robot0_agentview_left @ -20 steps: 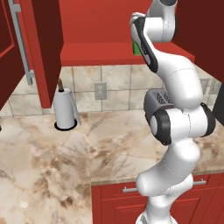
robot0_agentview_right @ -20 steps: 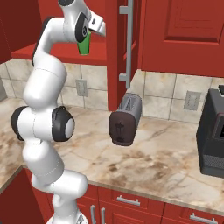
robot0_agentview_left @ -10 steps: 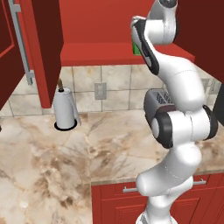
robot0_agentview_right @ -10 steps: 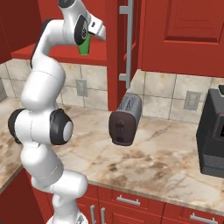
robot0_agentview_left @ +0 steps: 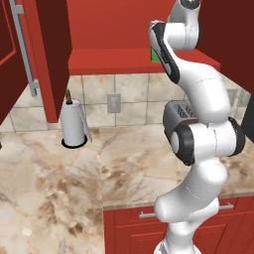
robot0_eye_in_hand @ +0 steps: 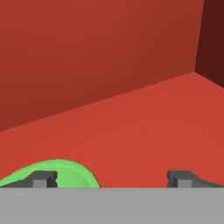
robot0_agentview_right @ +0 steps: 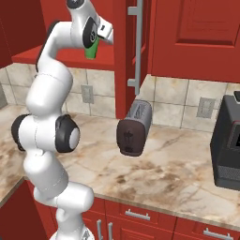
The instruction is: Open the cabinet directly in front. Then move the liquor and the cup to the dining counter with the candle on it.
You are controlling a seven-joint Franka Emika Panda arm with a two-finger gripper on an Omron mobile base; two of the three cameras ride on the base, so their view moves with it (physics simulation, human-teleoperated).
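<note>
- Our two-finger pincer (robot0_eye_in_hand: 112,178) stands with its jaws wide apart and nothing between them; in the hand view both dark fingertips (robot0_eye_in_hand: 41,178) rise at the bottom edge over the red cabinet shelf.
- We see the small bright green tapered cup (robot0_eye_in_hand: 59,174) at about 8 o'clock in the hand view, its rim lying behind the left tip and not centred in the gap, so we judge the hand needs a shift toward that side before closing.
- From the right base view the green cup (robot0_agentview_right: 92,48) sits on the shelf of the red wall cabinet (robot0_agentview_right: 61,55), right under the white wrist; from the left base view a sliver of it (robot0_agentview_left: 155,55) shows at 9 o'clock of the forearm.
- We take the cup's long axis as upright, so a level grasp across its tapered wall looks right.
- Room: the open red panelled door with its long silver bar handle (robot0_agentview_right: 136,42) hangs close at 3 o'clock of the hand, and the cabinet's back wall (robot0_eye_in_hand: 96,48) lies ahead; free space lies back toward us, over the beige-brown marble worktop (robot0_agentview_right: 159,164).
- We cannot pick out the liquor bottle here.
</note>
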